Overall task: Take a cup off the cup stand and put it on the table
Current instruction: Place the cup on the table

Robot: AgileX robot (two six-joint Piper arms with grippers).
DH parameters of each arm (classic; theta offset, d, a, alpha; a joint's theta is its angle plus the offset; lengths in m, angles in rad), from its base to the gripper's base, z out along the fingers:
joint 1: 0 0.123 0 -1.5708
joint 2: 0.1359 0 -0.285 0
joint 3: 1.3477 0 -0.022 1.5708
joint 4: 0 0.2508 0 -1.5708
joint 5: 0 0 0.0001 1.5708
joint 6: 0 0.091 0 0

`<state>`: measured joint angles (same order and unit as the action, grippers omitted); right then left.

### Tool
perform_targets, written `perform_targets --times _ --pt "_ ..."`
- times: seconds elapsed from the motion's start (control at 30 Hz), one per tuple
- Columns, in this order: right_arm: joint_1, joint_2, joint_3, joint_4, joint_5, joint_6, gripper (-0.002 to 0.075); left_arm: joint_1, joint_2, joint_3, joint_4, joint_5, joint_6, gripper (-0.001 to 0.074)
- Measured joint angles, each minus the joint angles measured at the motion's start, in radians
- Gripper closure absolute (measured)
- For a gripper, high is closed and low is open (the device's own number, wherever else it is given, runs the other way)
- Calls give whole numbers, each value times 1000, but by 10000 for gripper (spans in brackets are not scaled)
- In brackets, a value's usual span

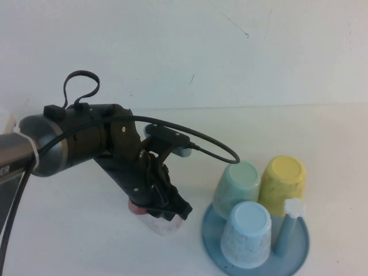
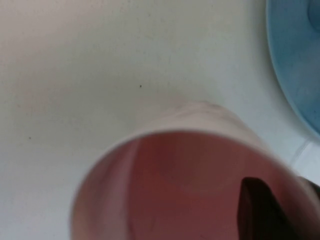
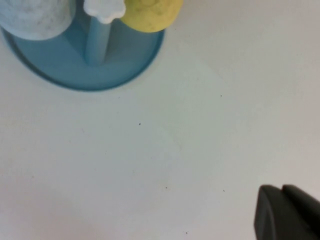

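My left gripper [image 1: 171,208] is opening on the pale pink cup [image 1: 163,223], left of the cup stand [image 1: 299,257] and low over the table [image 1: 299,132]. The cup is tilted, its mouth turned to the left. In the left wrist view one finger [image 2: 260,210] is inside the pink cup [image 2: 175,180] and the other is outside its wall. I cannot tell whether the cup touches the table. The stand holds inverted cups and one bare peg with a white cap [image 1: 294,207]. My right gripper [image 3: 287,212] is shut and empty above bare table near the stand [image 3: 60,67].
On the stand are a mint green cup [image 1: 237,185], a yellow cup [image 1: 283,179] and a light blue speckled cup [image 1: 247,233]. The stand's edge shows in the left wrist view [image 2: 295,65]. A black cable loops from my left arm toward the mint cup.
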<state>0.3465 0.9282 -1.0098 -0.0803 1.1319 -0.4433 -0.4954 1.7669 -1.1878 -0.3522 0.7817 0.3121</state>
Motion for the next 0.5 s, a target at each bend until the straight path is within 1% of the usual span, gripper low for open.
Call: perform_targets --times 0.17,0.23,0.4,0.5 --pt "0 -3 0 -13 -7 6 726 0 6 0 -2 -10 0 481" --pt "0 -6 0 -25 -12 9 726 0 6 0 -3 -11 0 447" --pt "0 -54 0 -66 -40 41 726 0 -43 0 -24 -14 0 424" --pt "0 -118 10 -65 -75 62 726 0 -105 0 -28 -8 0 458"
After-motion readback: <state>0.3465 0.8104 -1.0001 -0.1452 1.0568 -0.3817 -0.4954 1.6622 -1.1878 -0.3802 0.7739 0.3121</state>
